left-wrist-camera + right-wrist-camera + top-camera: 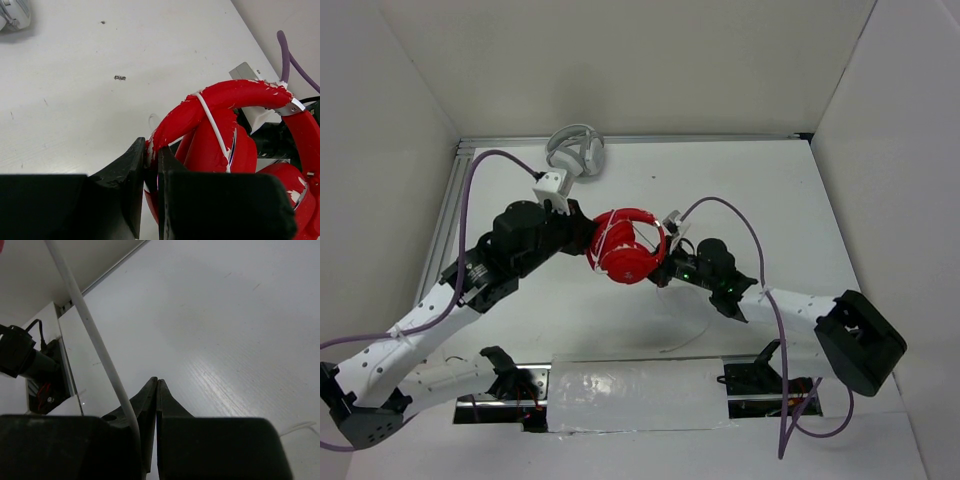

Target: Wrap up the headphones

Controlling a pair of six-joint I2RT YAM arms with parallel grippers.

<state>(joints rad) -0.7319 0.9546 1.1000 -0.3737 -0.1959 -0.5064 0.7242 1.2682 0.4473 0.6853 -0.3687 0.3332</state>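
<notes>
The red headphones (628, 250) are held up at the table's middle, and the thin white cable (605, 235) crosses the headband. My left gripper (590, 240) is shut on the headband's end (151, 150). The ear cups (220, 150) and the cable over the band (212, 122) show just beyond it. My right gripper (665, 268) is right beside the headphones, and its jaws (157, 382) are closed tip to tip. The taut cable (95, 335) runs down along its left finger to the jaw base. Loose cable (692, 335) trails on the table.
White-grey headphones (576, 150) lie at the back edge and also show in the left wrist view (12, 12). Purple hoses (760, 260) arc over both arms. A foil-covered plate (635, 395) sits at the near edge. White walls enclose the table.
</notes>
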